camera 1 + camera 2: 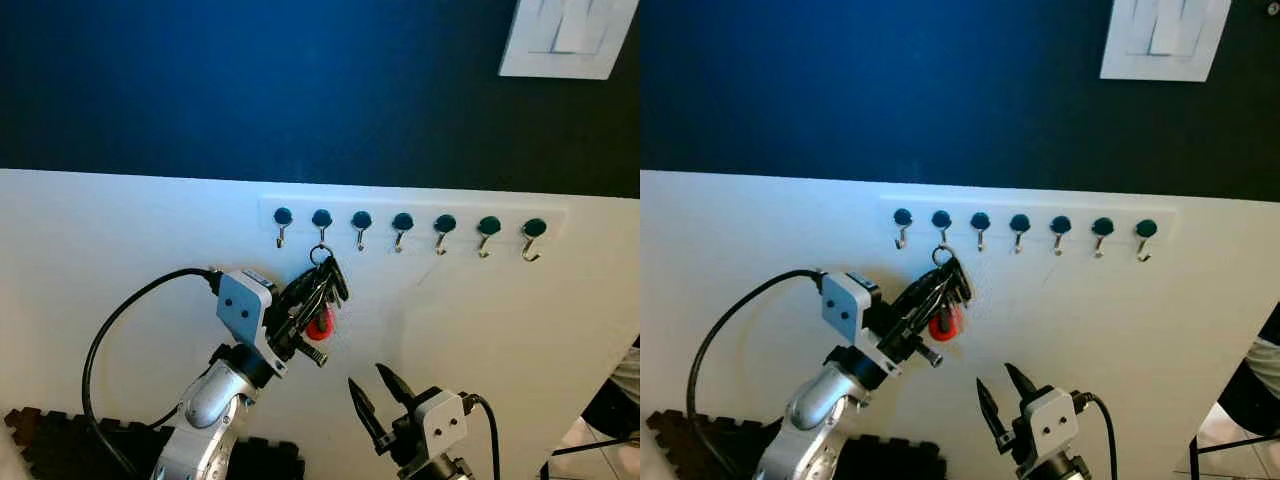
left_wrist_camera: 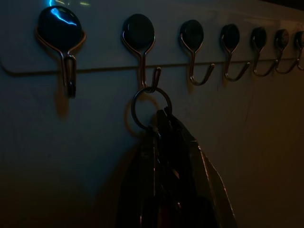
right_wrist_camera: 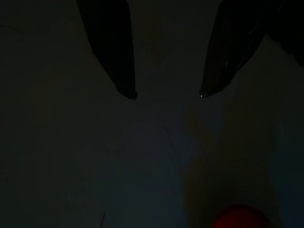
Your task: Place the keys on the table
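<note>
The left gripper (image 1: pixel 318 300) clenches the keys (image 1: pixel 322 292), their ring (image 2: pixel 150 108) on hook 2 (image 2: pixel 145 71); the right gripper (image 1: pixel 382 400) hangs released.

This looks like a home, likely an entryway or hallway. A wall painted dark navy above and white below (image 1: pixel 120 260) carries a white rail of 7 small key hooks (image 1: pixel 403 232) with dark round caps, and a bunch of keys (image 1: pixel 322 290) with a red tag hangs by its ring from the 2nd hook. A white light switch plate (image 1: pixel 565 38) sits high on the navy part. Dark interlocking foam mats (image 1: pixel 60 440) lie on the table in front of the wall.
</note>
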Controlling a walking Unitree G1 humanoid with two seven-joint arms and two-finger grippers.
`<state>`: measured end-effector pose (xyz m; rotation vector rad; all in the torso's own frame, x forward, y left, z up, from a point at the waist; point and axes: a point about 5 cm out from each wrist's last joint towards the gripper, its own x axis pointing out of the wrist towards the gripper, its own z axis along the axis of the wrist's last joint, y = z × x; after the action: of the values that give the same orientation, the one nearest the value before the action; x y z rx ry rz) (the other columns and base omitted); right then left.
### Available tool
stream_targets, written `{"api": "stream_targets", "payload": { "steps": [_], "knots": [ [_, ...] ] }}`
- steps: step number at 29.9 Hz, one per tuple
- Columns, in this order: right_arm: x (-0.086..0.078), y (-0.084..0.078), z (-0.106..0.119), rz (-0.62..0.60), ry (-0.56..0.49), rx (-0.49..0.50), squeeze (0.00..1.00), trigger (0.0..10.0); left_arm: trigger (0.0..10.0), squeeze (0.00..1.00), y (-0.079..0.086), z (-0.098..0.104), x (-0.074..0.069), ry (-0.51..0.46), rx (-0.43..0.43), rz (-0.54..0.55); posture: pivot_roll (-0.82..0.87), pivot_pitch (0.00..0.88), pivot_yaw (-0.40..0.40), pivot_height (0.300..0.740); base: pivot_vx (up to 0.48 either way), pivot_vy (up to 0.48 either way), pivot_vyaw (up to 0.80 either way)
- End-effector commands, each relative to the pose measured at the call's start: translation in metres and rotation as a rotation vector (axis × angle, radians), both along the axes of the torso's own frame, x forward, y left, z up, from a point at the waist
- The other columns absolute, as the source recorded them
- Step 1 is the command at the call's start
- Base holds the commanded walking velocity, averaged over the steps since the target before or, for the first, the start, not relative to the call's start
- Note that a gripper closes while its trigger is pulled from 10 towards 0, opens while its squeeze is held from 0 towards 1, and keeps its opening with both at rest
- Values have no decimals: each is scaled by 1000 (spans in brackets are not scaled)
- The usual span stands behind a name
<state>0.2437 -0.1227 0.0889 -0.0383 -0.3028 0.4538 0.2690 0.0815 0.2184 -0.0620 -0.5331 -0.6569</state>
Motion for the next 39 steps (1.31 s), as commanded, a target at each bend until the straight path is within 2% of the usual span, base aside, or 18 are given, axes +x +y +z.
{"api": "stream_targets", "payload": {
  "steps": [1, 14, 22, 27, 39],
  "knots": [
    [-1, 0, 1, -1, 1, 2, 0, 10000, 0, 0, 1, -2, 3, 15, 16, 16, 55, 33, 10, 740, 0, 0, 0],
    [0, 1, 2, 2, -4, -6, 0, 10000, 0, 0, 0, 13, 4, -34, 38, -32, 57, 28, 7, 740, 0, 0, 0],
    [0, 1, 2, 1, -9, -5, 0, 10000, 0, 0, -1, 24, 4, -56, 20, -60, 55, 28, 12, 740, 0, 0, 0],
    [0, 2, 2, 2, -8, -4, 0, 10000, 0, 0, 5, 35, 3, -92, -10, -57, 55, 31, 11, 740, 0, 0, 0],
    [0, 2, 2, 6, -6, -8, 0, 10000, 0, 0, 19, 42, -2, -118, -35, -57, 58, 35, 6, 740, 0, 0, 0]
  ]
}}
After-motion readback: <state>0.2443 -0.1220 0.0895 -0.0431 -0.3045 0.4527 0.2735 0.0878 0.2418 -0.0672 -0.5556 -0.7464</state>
